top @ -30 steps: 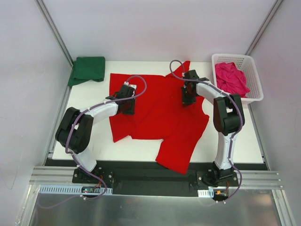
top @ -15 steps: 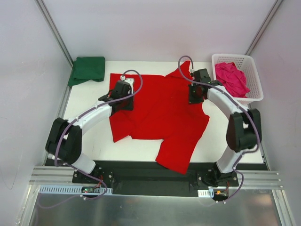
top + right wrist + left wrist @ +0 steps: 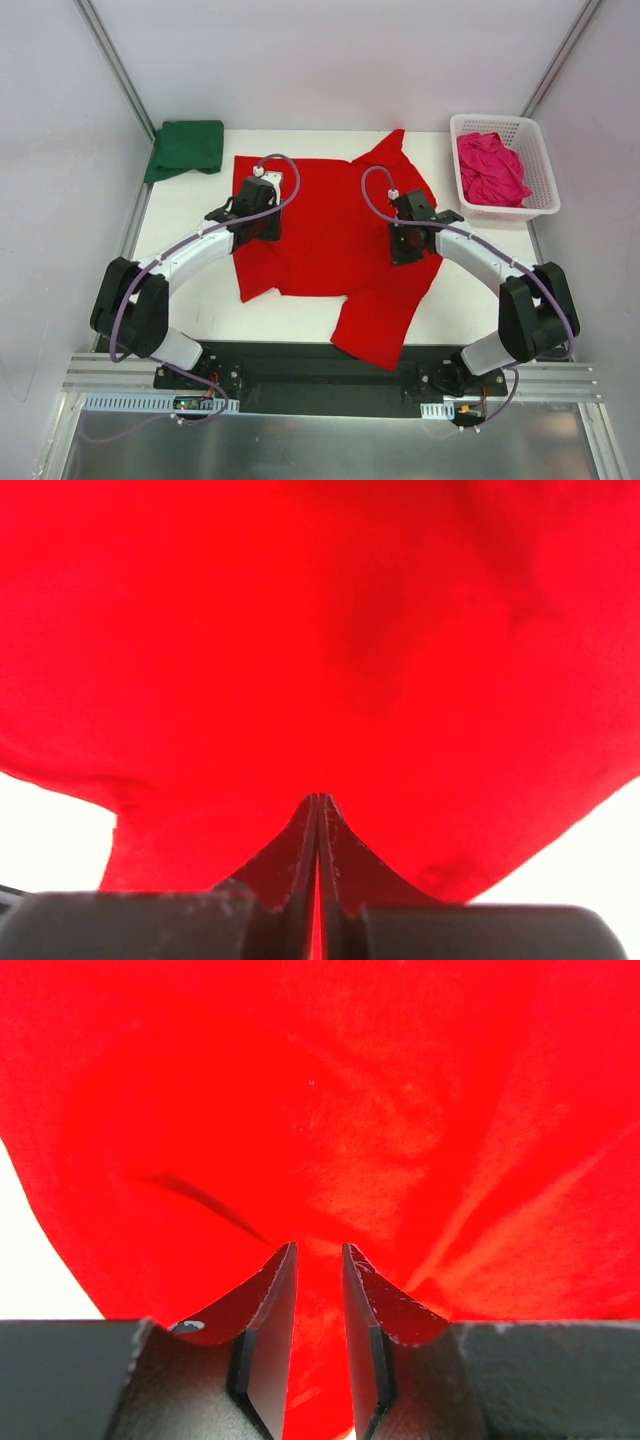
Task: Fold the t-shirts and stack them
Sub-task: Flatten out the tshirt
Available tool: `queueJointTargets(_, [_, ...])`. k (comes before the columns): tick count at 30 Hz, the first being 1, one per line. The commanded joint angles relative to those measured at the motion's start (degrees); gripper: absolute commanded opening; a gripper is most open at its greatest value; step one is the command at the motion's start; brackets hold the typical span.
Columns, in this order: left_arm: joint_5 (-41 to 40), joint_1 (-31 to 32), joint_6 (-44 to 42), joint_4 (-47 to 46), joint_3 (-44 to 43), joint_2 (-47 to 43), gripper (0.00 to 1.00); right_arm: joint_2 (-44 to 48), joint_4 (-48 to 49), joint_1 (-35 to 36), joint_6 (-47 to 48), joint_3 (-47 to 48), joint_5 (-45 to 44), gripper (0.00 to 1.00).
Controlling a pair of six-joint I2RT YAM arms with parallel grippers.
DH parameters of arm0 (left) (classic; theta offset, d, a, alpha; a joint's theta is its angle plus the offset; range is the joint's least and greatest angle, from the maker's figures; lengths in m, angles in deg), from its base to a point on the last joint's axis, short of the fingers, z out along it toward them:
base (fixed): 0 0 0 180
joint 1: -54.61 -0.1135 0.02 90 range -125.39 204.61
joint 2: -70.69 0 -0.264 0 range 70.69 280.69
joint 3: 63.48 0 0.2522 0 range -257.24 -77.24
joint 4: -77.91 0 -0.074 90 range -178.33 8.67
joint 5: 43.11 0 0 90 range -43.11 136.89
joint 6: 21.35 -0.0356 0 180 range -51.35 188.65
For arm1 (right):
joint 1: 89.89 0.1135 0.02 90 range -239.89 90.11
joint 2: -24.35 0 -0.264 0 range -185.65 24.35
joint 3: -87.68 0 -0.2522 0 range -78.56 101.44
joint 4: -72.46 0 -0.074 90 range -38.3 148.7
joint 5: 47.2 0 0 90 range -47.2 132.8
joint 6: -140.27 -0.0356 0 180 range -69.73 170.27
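The bright red t-shirt (image 3: 330, 215) lies spread across the middle of the white table, one end hanging over the near edge. My left gripper (image 3: 258, 222) is over its left part; in the left wrist view (image 3: 320, 1247) the jaws stand a narrow gap apart with nothing between them. My right gripper (image 3: 403, 245) is over the shirt's right edge; in the right wrist view (image 3: 318, 796) it is shut, with nothing in it. The dark green t-shirt (image 3: 187, 147) lies folded at the back left. The magenta-pink t-shirt (image 3: 490, 168) lies crumpled in the basket.
The white lattice basket (image 3: 500, 121) stands at the back right corner of the table (image 3: 200, 300). Grey walls and metal posts close in the back and sides. A black rail with both arm bases runs along the near edge.
My right gripper has risen and come toward the near side. My left gripper has risen slightly.
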Motion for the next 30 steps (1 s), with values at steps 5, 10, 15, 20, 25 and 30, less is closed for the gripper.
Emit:
queueJointTargets(5, [1.0,0.0,0.3,0.0,-3.7,10.1,0.22,-2.5,5.2,0.1,-3.8,-2.1,-1.1,0.01])
queueJointTargets(10, [0.7,-0.1,-0.4,0.4,-7.4,15.3,0.21,-6.2,5.1,0.0,-2.9,0.0,-1.4,0.02])
queueJointTargets(15, [-1.1,-0.4,-1.6,2.3,-10.1,19.6,0.20,-10.4,3.9,0.0,-1.7,4.0,-1.4,0.02])
queueJointTargets(20, [-0.9,-1.6,-2.1,3.5,-11.9,22.4,0.20,-16.1,1.9,-0.1,-0.5,8.4,-1.4,0.01])
queueJointTargets(25, [0.1,-4.4,-2.2,5.3,-15.1,25.1,0.20,-20.5,-1.0,-0.7,0.7,14.4,-1.4,0.02])
queueJointTargets(30, [1.3,-7.0,-2.6,6.7,-17.1,26.6,0.20,-23.0,-3.2,-2.2,1.1,16.9,-1.2,0.01])
